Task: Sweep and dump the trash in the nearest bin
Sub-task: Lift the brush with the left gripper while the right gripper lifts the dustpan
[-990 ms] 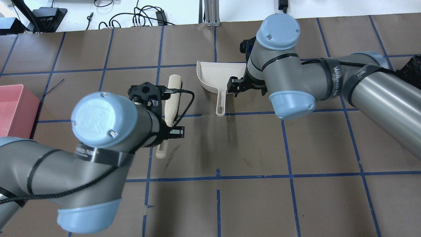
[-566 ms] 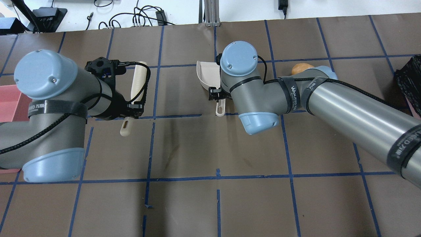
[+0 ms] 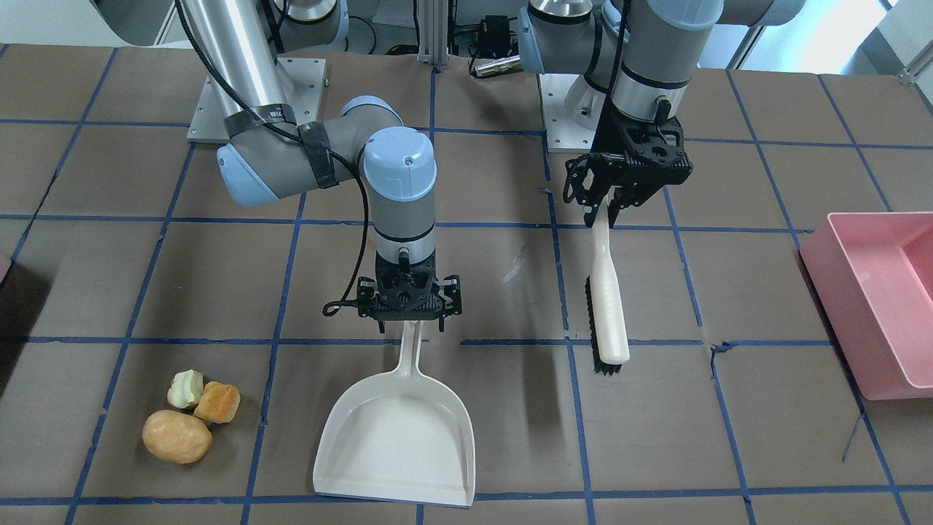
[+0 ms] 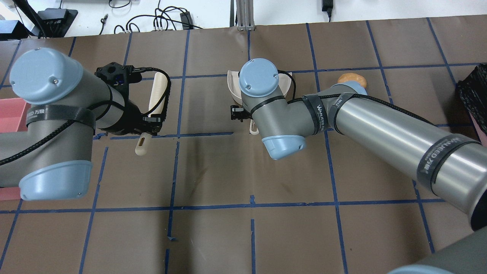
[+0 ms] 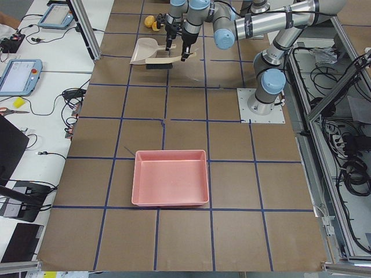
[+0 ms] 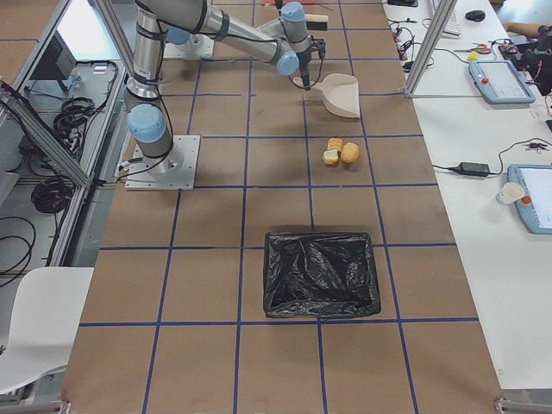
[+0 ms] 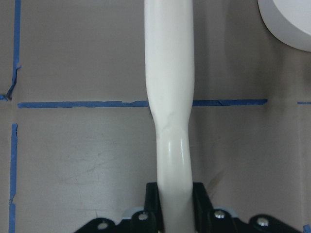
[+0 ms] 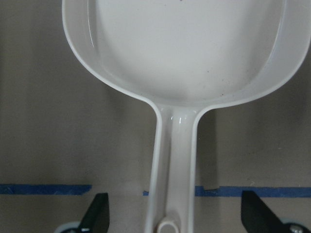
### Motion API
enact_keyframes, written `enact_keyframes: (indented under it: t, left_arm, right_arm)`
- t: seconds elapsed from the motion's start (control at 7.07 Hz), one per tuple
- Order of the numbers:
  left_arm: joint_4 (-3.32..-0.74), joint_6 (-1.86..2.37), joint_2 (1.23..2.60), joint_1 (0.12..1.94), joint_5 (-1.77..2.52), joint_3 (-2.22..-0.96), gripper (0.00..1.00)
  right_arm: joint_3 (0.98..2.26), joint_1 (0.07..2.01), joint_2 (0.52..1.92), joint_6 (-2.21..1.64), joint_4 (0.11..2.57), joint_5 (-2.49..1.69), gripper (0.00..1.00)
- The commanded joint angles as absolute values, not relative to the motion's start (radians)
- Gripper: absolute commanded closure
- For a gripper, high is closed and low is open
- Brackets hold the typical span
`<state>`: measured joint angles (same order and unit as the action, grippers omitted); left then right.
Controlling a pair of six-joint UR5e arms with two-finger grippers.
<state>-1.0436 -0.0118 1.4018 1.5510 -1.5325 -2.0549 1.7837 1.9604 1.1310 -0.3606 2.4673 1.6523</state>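
The trash lies together at the front view's lower left: a tan potato-shaped lump point(image 3: 177, 436), an orange-brown bread chunk point(image 3: 217, 402) and a pale green-white core point(image 3: 186, 389). My left gripper point(image 3: 602, 216) is shut on the handle of a cream brush point(image 3: 609, 306), whose bristles hang above the table. My right gripper point(image 3: 412, 321) is open, its fingers point(image 8: 95, 216) straddling the handle of the white dustpan point(image 3: 397, 437), which lies flat. The bin point(image 6: 321, 274), lined with a black bag, stands beyond the trash on my right. Only a maroon sliver of the bin point(image 3: 3, 267) shows in the front view.
A large bright pink tub point(image 3: 875, 292) stands on my left side, away from the trash. The brown table point(image 3: 729, 452) carries a blue tape grid. Cables and devices lie beyond its far edge.
My left arm has carried the brush to my left. My right arm has swung left, so its gripper now sits over the dustpan handle.
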Motion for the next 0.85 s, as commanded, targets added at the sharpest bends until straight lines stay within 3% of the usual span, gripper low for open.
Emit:
enact_keyframes:
  t: [0.0,0.28,0.42,0.71]
  left_arm:
    - [-1.046,-0.012,1.405,1.554,-1.528,-2.052,1.0]
    - [-1.029,-0.021,1.405,1.554,-1.528,-2.052,1.0]
    - [-1.028,-0.034,1.405,1.552,-1.528,-2.057,1.0]
    - [-1.028,-0.041,1.404,1.554,-1.528,-2.059,1.0]
  right_arm:
    - [1.784,1.967,1.123,-0.361,2.467,1.664,0.33]
    - [1.782,1.967,1.123,-0.351,2.465,1.664,0.82]
    - [1.784,1.967,1.121,-0.35,2.467,1.661,0.93]
    - [1.781,1.962,1.129,-0.312,2.456,1.663,0.96]
